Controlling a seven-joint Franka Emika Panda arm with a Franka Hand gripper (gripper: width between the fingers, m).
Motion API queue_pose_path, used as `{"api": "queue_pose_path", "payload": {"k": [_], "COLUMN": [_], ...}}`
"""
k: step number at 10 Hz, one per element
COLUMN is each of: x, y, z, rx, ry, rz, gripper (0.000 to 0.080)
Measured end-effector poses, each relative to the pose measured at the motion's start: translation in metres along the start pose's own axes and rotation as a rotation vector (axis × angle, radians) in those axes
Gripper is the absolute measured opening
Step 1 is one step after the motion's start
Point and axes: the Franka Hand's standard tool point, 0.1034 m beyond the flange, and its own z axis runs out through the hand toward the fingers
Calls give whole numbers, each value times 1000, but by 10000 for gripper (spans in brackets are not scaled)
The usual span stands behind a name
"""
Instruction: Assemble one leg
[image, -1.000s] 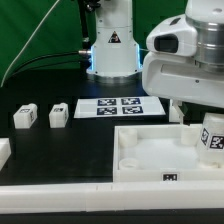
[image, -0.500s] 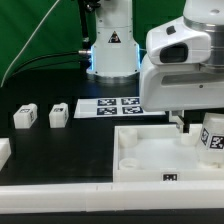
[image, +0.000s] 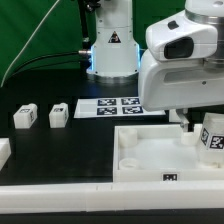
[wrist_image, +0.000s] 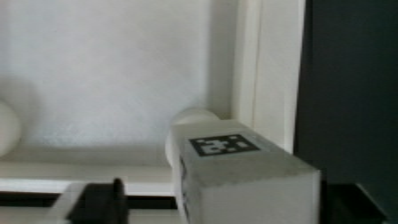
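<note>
The arm is holding still over the leg standing at the tray's corner, probably seated; the end effector's spread I cannot tell.

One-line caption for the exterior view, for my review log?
Panda arm above the white tray, a tagged leg near its corner; marker board behind.

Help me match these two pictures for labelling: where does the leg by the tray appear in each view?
Exterior view: the leg stands at the exterior view's right edge, beside the tray rim's near corner.
Wrist view: the leg is large and close, tag toward the camera, against the tray rim.
Shared landmark: the tray rim.
</note>
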Motion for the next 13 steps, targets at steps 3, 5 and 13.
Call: {"api": "queue_pose_path", "payload": {"k": [3,5,13], "x": [0,0,1], "y": [1,2,-2], "z": [0,0,2], "rx": [-1,-1,15], "ry": [0,0,16], "rz": [2,3,575], "gripper": [293,294,294]}}
